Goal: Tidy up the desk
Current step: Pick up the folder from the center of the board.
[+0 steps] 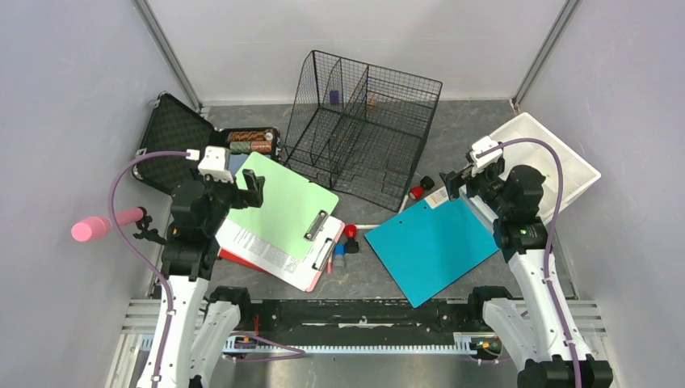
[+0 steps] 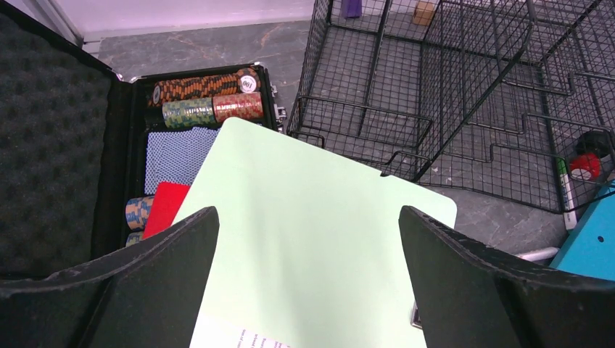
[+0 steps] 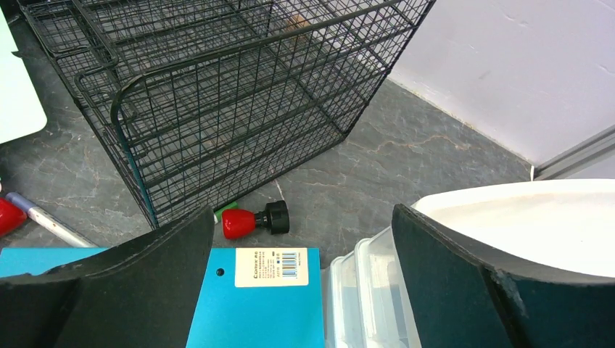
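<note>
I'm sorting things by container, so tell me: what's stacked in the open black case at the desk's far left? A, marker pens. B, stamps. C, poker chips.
C: rows of striped poker chips lie in the foam-lined case.

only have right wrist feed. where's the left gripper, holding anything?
Observer: Holding nothing. The left gripper is open above the pale green sheet that lies on the clipboard.
Operator: what's on the far side of that sheet, away from me?
Observer: A black case with its foam-lined lid open and rows of poker chips inside.
</note>
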